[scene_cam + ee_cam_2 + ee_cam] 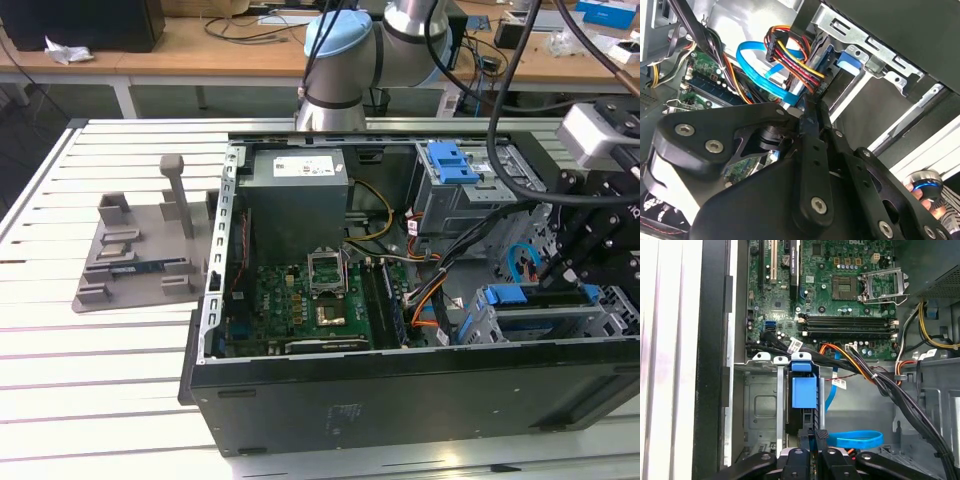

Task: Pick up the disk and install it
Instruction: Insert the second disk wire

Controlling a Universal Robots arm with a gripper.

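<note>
An open black steel computer case [400,390] is lying on its side on the white slatted metal desk [100,380], filling the half of the desk toward the exterior view's right. Inside it a green motherboard [300,300] is showing its bare silver socket frame and long black memory slots. Above the board a plain grey metal box [300,200] with a white sticker is sitting, and next to that a grey perforated cage [450,165] topped by a blue plastic latch. A flat grey moulded fixture [140,250] with an upright post is resting on the desk near the edge at the exterior view's left. The disk [535,297] is sitting in the lower metal bay at the case's end nearest the desk's edge on the exterior view's right. In the first wrist view it [804,392] is standing on edge between the bay's silver rails, a thin dark slab framed by glossy bright blue plastic with a square blue tab. A flat blue ribbon cable [855,439] is curling beside it. The matte black, bolt-studded end effector [575,265] is reaching into that bay, its fingers [821,436] drawn together until the tips nearly meet, in line with the disk's near end. I cannot tell whether they are pinching it.
</note>
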